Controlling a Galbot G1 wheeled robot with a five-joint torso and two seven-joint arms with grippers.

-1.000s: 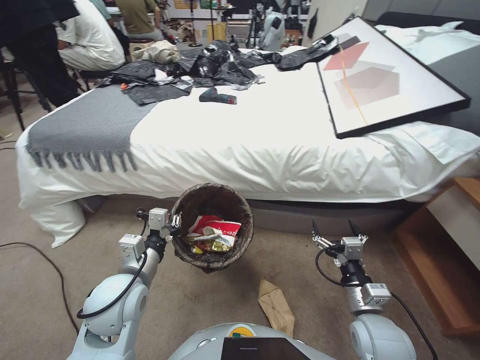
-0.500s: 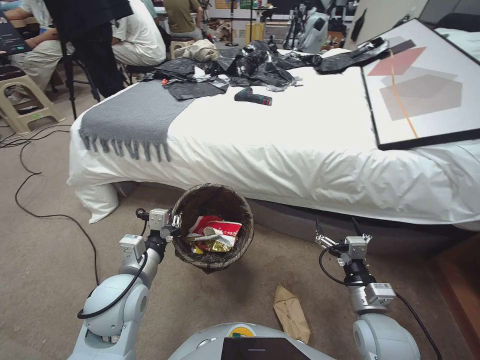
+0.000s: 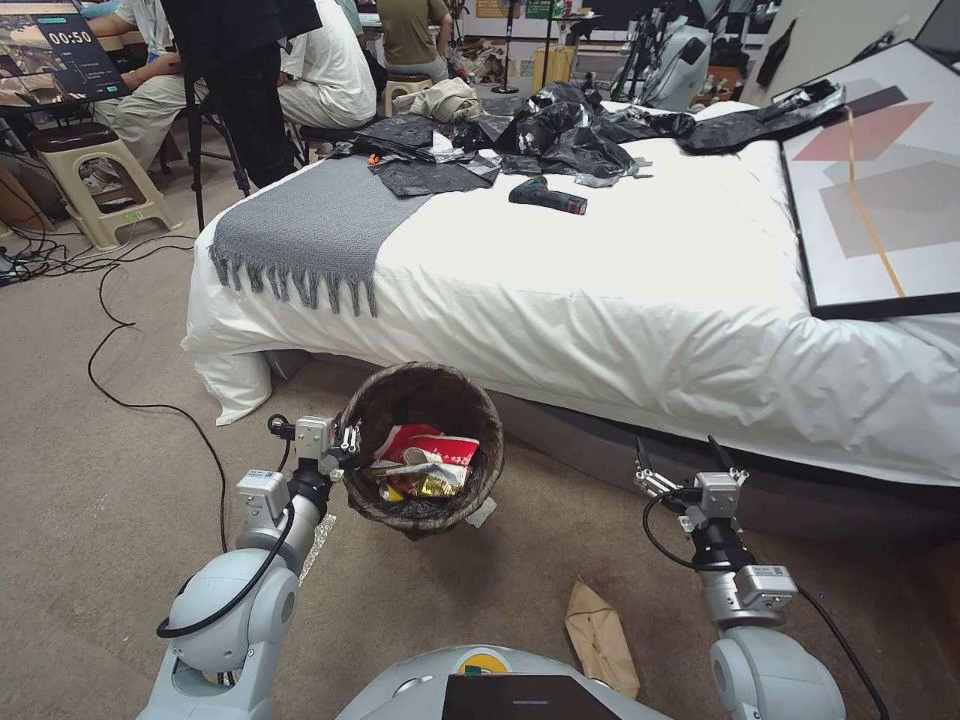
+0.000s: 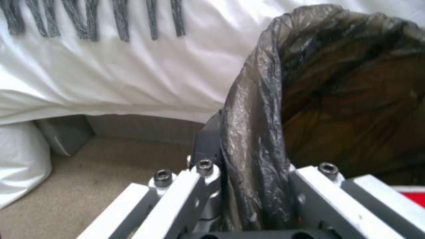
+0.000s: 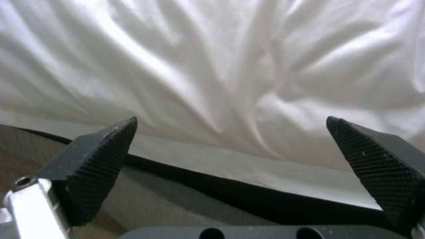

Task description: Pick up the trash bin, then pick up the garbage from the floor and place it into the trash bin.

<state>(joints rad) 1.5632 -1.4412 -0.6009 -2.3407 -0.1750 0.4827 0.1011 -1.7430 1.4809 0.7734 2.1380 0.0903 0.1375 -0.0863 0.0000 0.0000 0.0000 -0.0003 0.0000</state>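
Crinkled bag-lined trash bin (image 3: 425, 450) pinched by left hand (image 3: 347, 452).

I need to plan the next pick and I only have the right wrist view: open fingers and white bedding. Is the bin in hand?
Observer: Yes, the left gripper is clamped on the rim of the trash bin, held off the carpet.
Operator: Any litter left?
Observer: A crumpled brown paper bag lies on the carpet near the robot's base.
Operator: Where is my gripper?
Observer: The right gripper hovers open, empty, beside the bed.
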